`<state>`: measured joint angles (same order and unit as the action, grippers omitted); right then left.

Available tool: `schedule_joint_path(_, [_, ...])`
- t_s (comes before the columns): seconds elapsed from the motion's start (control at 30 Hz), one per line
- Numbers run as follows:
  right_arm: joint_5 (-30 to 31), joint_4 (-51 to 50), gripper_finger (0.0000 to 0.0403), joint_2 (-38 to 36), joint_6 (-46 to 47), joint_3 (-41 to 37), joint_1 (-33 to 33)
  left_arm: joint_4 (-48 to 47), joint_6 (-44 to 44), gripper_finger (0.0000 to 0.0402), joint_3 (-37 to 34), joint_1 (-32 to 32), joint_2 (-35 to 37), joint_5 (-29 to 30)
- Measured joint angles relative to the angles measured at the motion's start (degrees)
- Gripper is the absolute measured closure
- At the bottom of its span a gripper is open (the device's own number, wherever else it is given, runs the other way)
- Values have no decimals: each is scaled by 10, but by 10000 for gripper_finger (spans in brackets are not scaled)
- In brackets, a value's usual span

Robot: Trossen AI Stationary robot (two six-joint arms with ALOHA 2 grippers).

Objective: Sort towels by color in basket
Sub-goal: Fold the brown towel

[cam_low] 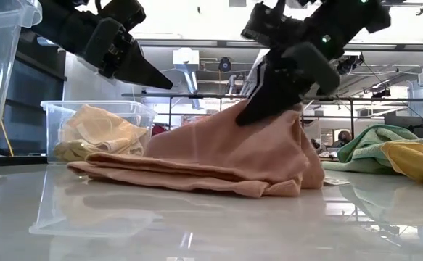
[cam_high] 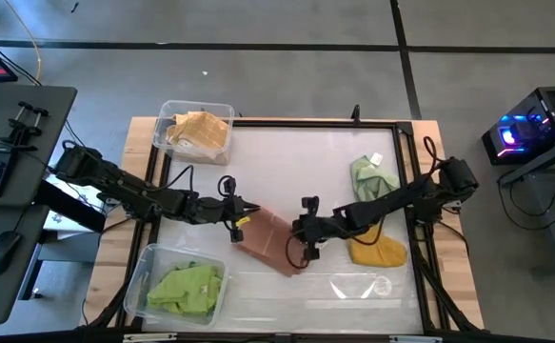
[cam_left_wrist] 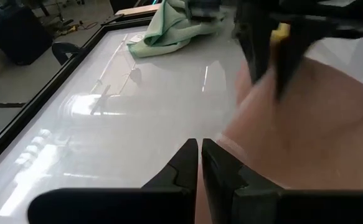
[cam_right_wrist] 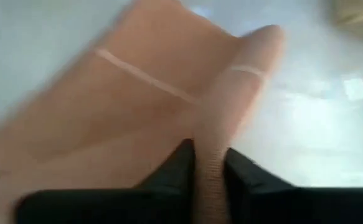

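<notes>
Two tools meet at the dusty pink-brown soft towel lying mid-table. Right tool pinches a raised fold of it. Left tool hangs just beside its edge, fingers pressed together, holding nothing. Lime green towel sits in the near clear plastic bin.

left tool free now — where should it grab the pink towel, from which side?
Likely the flat folded edge of the pink towel nearest the left tool, approached from that side and slightly above. The low view shows layered folds lying flat on the table there, while the right tool already pinches the raised opposite end. The left tool's fingers are closed, so open first.
</notes>
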<state>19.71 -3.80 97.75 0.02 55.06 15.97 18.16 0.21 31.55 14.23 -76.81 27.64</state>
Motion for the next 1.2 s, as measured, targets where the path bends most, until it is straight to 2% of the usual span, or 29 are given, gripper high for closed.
schedule_joint_path(0.07, [70,-14,386,-11,-48,0,9,13,0,392,0,-3,-7,0])
schedule_joint_path(0.17, [187,-22,378,-26,-118,0,20,46,-4,392,0,-8,-12,21])
schedule_joint_path(0.23, [234,-20,368,-37,-160,0,22,89,13,392,0,-8,-2,59])
schedule_joint_path(0.3, [248,-10,369,-50,-197,0,20,144,44,392,0,-8,17,90])
schedule_joint_path(0.4, [235,-9,383,-54,-239,0,20,189,92,392,0,-10,43,95])
schedule_joint_path(0.47, [211,-12,392,-44,-253,0,20,184,105,392,0,-13,55,80])
schedule_joint_path(0.57, [161,-9,395,-18,-256,0,19,143,93,392,0,-18,62,29])
schedule_joint_path(0.63, [149,-4,390,0,-253,0,18,98,79,392,0,-21,59,-12])
schedule_joint_path(0.73, [129,12,375,22,-243,0,13,43,55,392,0,-25,42,-34])
schedule_joint_path(0.9, [22,38,336,47,-241,0,-7,23,34,392,0,-35,1,-35])
schedule_joint_path(1.03, [14,34,283,40,-240,0,-17,26,34,392,0,-35,-30,-56])
schedule_joint_path(1.2, [14,47,231,-13,-208,0,-14,40,30,391,0,-37,-63,-63])
